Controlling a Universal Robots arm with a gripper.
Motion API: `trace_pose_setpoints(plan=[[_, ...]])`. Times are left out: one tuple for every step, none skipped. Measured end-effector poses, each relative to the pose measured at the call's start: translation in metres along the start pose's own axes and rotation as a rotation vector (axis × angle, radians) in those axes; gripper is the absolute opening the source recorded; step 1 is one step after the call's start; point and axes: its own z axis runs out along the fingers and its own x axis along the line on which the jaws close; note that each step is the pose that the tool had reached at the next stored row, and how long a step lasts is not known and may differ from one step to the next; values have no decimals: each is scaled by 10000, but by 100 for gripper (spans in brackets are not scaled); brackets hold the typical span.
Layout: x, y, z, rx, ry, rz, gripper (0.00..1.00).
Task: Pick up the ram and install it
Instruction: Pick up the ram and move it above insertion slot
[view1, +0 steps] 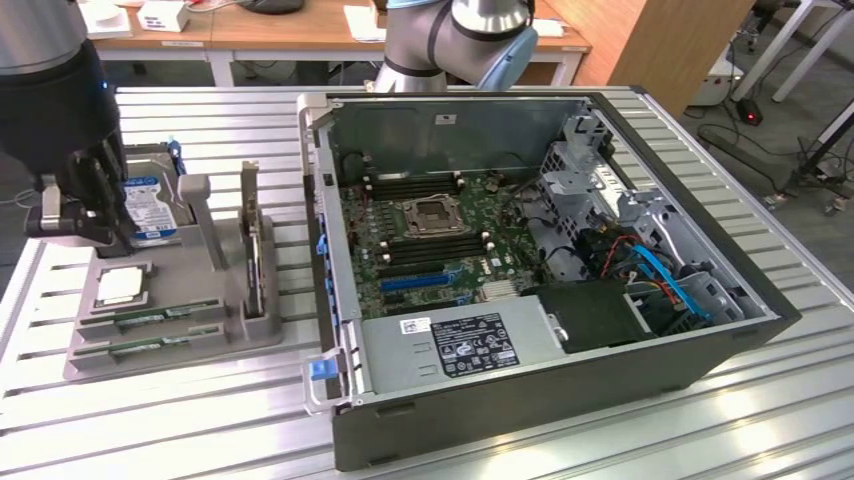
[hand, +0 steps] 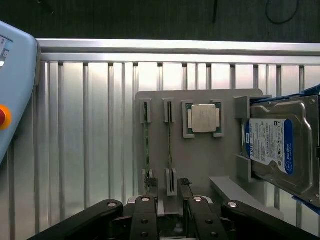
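Observation:
Two green ram sticks (view1: 150, 317) (view1: 138, 346) stand on edge in slots of a grey holder tray (view1: 200, 345) at the exterior view's left. In the wrist view they appear as thin strips (hand: 146, 145) (hand: 169, 140) on the tray (hand: 200, 165). My gripper (view1: 78, 222) hangs above the tray's far end, clear of the sticks. In the wrist view the gripper (hand: 170, 220) is open, its fingers (hand: 146, 220) apart with nothing between them, near one end of the sticks. The open computer case holds the motherboard (view1: 427, 235) with its dark ram slots.
The tray also holds a silver processor chip (hand: 204, 118), a blue-labelled hard drive (hand: 272, 150) and an upright dark expansion card (view1: 250, 240). The open computer case (view1: 534, 250) stands to the exterior view's right on the ribbed metal table (view1: 200, 130). A pale blue pendant (hand: 15, 90) lies beside the tray.

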Motion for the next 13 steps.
trace_pose_setpoints(plan=[[0,0,13,-1,0,1,29],[1,-1,27,0,0,0,29],[1,-2,41,1,-1,0,29],[1,-2,55,0,0,0,29],[2,-3,69,-1,0,0,29],[2,-4,83,-1,1,0,29],[3,-4,97,-1,0,0,29],[3,-5,111,0,1,0,29],[3,-5,125,0,0,0,29],[4,-6,138,0,0,0,29],[4,-6,146,0,0,0,29],[4,-6,146,-2,2,0,29],[4,-6,146,-2,1,0,29]])
